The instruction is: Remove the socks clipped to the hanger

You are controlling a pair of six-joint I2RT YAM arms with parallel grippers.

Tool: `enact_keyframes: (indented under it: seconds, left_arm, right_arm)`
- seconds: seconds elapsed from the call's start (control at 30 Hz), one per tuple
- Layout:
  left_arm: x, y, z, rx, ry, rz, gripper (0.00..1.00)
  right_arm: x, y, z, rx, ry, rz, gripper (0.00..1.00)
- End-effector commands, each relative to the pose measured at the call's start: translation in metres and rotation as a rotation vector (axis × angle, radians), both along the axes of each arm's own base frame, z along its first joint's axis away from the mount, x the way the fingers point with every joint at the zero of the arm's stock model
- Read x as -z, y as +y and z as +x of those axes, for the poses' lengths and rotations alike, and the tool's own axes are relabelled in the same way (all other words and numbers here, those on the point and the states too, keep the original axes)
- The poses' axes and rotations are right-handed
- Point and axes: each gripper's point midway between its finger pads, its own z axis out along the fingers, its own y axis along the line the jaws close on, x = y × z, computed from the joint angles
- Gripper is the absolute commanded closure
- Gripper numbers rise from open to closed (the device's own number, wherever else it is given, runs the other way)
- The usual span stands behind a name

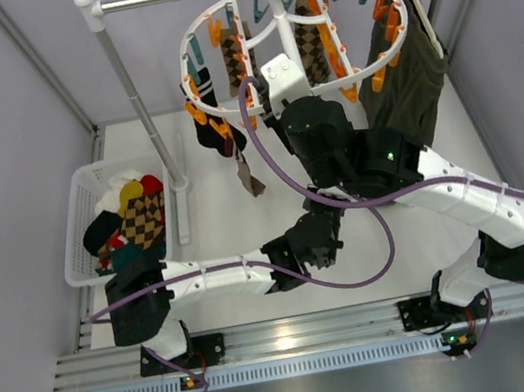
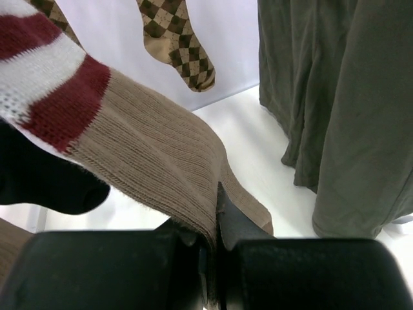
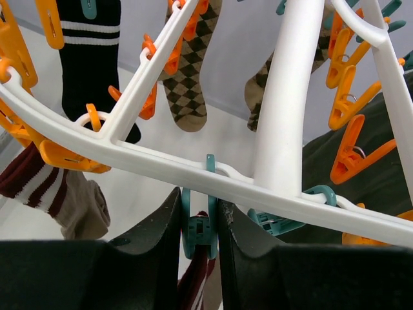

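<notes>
The left pincer (image 2: 210, 219) is clamped on the brown striped-cuff sock (image 2: 148, 155). The right pincer (image 3: 199, 205) is pressed around a teal peg (image 3: 193, 234) under the white hanger (image 3: 161, 165), from which argyle socks (image 3: 187, 90) are hung above the table (image 1: 228, 232).

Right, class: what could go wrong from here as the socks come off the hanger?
1. The left hand grips the brown sock; pulling before the teal peg opens could stretch it or tilt the hanger.
2. The right hand pinches that narrow peg and may slip off, leaving the sock clipped.
</notes>
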Motion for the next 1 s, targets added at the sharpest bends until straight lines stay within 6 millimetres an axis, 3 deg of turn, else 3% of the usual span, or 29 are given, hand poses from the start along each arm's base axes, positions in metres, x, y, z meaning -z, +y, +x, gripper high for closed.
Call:
enact_keyframes:
  seconds: [0.0, 0.17, 0.23, 0.27, 0.3, 0.43, 0.47, 0.5, 0.57, 0.6, 0.7, 0.83, 0.97]
  left_arm:
    - [-0.013, 0.0, -0.005, 0.028, 0.005, -0.121, 1.0]
    - [0.02, 0.017, -0.008, 0.021, 0.055, -0.127, 1.0]
    - [0.021, 0.029, -0.01, 0.006, 0.073, -0.158, 1.0]
    - [0.034, 0.037, -0.012, -0.003, 0.088, -0.118, 1.0]
    - [0.029, 0.047, -0.013, -0.012, 0.092, -0.137, 1.0]
    - [0.038, 0.083, -0.019, -0.06, 0.154, -0.123, 1.0]
    - [0.029, 0.092, -0.022, -0.061, 0.175, -0.194, 1.0]
    - [0.043, 0.106, -0.025, -0.085, 0.208, -0.119, 1.0]
    - [0.036, 0.131, -0.029, -0.135, 0.239, -0.197, 1.0]
    - [0.045, 0.148, -0.032, -0.174, 0.257, -0.142, 1.0]
    - [0.048, 0.185, -0.038, -0.247, 0.274, -0.159, 1.0]
    - [0.047, 0.219, -0.042, -0.306, 0.28, -0.223, 1.0]
    - [0.054, 0.253, -0.027, -0.36, 0.386, -0.287, 1.0]
  right_arm:
    - [-0.019, -0.01, 0.001, 0.023, -0.039, 0.068, 0.85]
    - [-0.018, -0.012, 0.0, 0.02, -0.039, 0.077, 0.85]
    - [-0.016, -0.011, 0.0, 0.014, -0.038, 0.079, 0.85]
    - [-0.017, -0.013, -0.001, 0.011, -0.041, 0.086, 0.84]
    - [-0.017, -0.012, -0.002, 0.005, -0.04, 0.09, 0.84]
    - [-0.017, -0.015, -0.003, -0.002, -0.04, 0.105, 0.83]
    - [-0.018, -0.019, -0.004, -0.001, -0.043, 0.114, 0.82]
    - [-0.013, -0.018, -0.003, -0.017, -0.034, 0.109, 0.79]
    - [-0.017, -0.022, -0.006, -0.033, -0.043, 0.135, 0.73]
    - [-0.011, -0.022, -0.006, -0.034, -0.038, 0.128, 0.72]
    - [-0.013, -0.028, -0.008, -0.039, -0.043, 0.154, 0.66]
    - [-0.017, -0.036, -0.013, -0.045, -0.049, 0.188, 0.46]
    - [-0.016, -0.043, -0.016, -0.043, -0.047, 0.195, 0.32]
